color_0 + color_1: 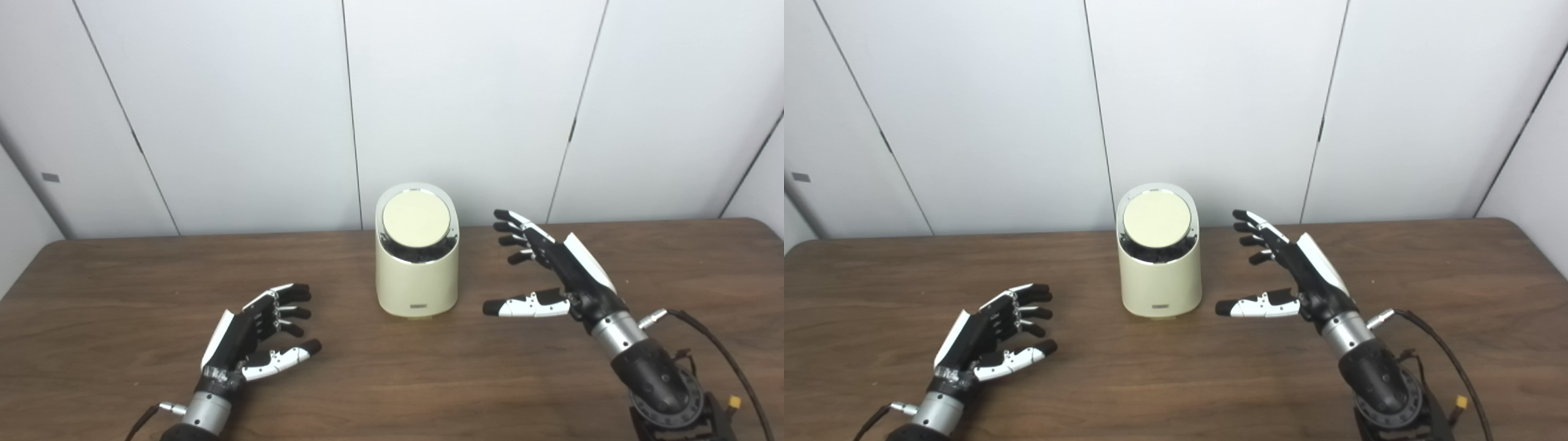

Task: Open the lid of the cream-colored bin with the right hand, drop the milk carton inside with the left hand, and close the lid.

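Observation:
The cream-colored bin (418, 278) stands upright at the table's middle back, its round lid (416, 218) lying shut and tilted toward me. My right hand (551, 263) is open and empty, raised just right of the bin, fingers spread and pointing toward it, not touching. My left hand (260, 334) is open and empty, low over the table at the front left, well apart from the bin. No milk carton shows in either view.
The brown wooden table (367, 380) runs to a white panelled wall (245, 110) right behind the bin. A black cable (723, 355) trails from my right wrist at the front right.

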Robot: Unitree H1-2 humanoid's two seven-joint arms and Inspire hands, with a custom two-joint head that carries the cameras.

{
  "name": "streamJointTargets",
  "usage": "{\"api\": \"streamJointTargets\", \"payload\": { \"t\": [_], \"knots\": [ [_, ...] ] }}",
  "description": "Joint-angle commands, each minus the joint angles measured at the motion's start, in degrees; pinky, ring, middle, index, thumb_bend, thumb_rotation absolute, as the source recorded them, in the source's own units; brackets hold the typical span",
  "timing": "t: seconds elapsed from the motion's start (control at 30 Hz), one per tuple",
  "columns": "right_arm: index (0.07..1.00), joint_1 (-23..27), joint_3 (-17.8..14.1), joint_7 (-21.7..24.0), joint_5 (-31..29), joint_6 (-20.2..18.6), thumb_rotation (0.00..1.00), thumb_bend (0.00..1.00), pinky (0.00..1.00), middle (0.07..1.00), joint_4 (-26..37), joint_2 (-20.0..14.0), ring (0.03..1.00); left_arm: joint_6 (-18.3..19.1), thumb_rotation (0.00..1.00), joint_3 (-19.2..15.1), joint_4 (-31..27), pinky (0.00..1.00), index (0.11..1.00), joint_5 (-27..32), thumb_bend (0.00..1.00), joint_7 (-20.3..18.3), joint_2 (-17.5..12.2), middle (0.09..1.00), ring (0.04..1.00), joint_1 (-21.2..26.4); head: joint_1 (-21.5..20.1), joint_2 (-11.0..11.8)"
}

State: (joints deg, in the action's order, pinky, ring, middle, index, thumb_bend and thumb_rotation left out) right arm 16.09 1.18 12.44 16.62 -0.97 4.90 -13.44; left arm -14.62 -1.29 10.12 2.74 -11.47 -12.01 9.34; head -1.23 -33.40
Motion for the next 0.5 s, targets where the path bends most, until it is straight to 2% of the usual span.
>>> {"api": "streamJointTargets", "payload": {
  "t": [0.0,0.1,0.23,0.47],
  "knots": [
    [0.905,1.18,-0.46,-1.84,-1.75,3.31,0.28,0.78,0.70,0.875,0.44,-0.14,0.826,-2.46,0.09,-0.11,-0.53,0.57,0.792,0.11,0.70,0.22,-0.35,0.778,0.693,0.48,-0.07,0.03],
    [0.906,0.43,-0.56,-2.35,-2.59,3.21,0.26,0.78,0.71,0.881,-0.23,0.16,0.835,-2.65,0.10,-0.13,-0.67,0.57,0.794,0.25,0.72,0.09,-0.41,0.773,0.689,0.68,-0.09,0.04],
    [0.906,-0.42,-0.06,-3.22,-2.33,5.32,0.27,0.77,0.71,0.884,-2.52,-0.28,0.835,-2.60,0.14,-0.12,-0.76,0.59,0.803,0.31,0.74,-0.02,-0.47,0.776,0.689,0.89,-0.11,0.14],
    [0.902,-2.30,0.31,-4.26,-2.54,9.56,0.26,0.77,0.72,0.882,-7.51,-1.03,0.831,-2.72,0.09,-0.14,-1.03,0.58,0.825,0.78,0.71,-0.30,-0.33,0.787,0.700,0.87,-0.10,-0.06]
  ]
}}
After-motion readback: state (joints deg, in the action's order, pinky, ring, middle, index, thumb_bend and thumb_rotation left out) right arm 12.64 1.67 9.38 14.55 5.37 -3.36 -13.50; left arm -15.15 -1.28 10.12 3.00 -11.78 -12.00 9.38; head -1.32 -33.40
